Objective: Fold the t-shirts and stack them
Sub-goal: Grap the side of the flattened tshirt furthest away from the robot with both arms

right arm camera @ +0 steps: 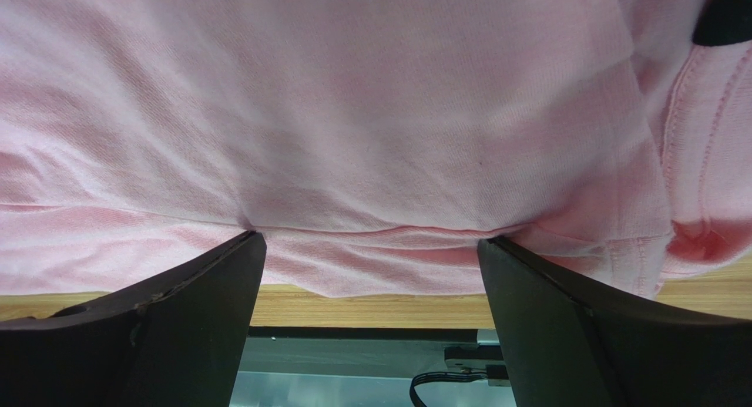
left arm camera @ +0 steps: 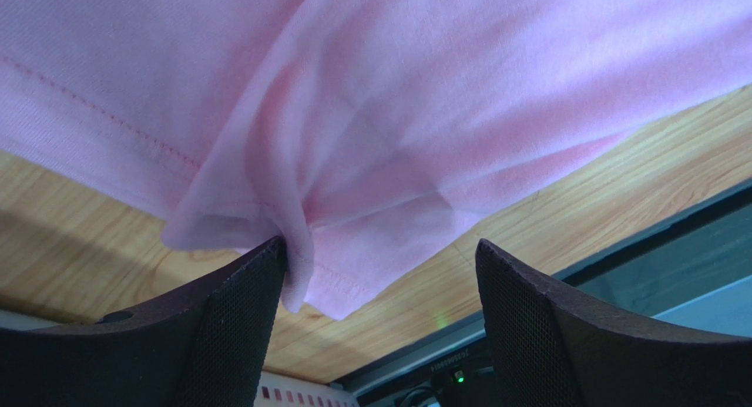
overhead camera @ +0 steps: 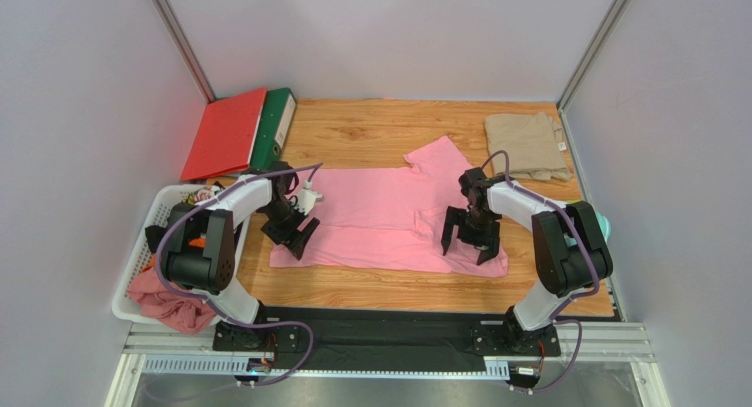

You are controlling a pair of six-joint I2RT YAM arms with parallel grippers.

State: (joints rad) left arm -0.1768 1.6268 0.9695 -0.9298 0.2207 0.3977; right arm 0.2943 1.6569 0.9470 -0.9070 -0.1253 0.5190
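The light pink t-shirt (overhead camera: 379, 215) lies spread on the wooden table (overhead camera: 371, 125), one sleeve pointing to the back. My left gripper (overhead camera: 297, 238) is open at the shirt's near left corner. In the left wrist view (left arm camera: 379, 248) the pink hem corner (left arm camera: 327, 284) bunches against the left finger (left arm camera: 238, 319). My right gripper (overhead camera: 466, 248) is open, its fingertips down on the shirt's near right part. In the right wrist view (right arm camera: 366, 240) the pink cloth (right arm camera: 353, 143) spans between both fingers. The khaki-beige t-shirt (overhead camera: 525, 145) lies folded at the back right.
A red folder (overhead camera: 225, 134) and a green binder (overhead camera: 276, 123) lie at the back left. A white basket (overhead camera: 141, 248) with more clothes stands off the table's left side. A black mat (overhead camera: 379, 323) runs along the near edge.
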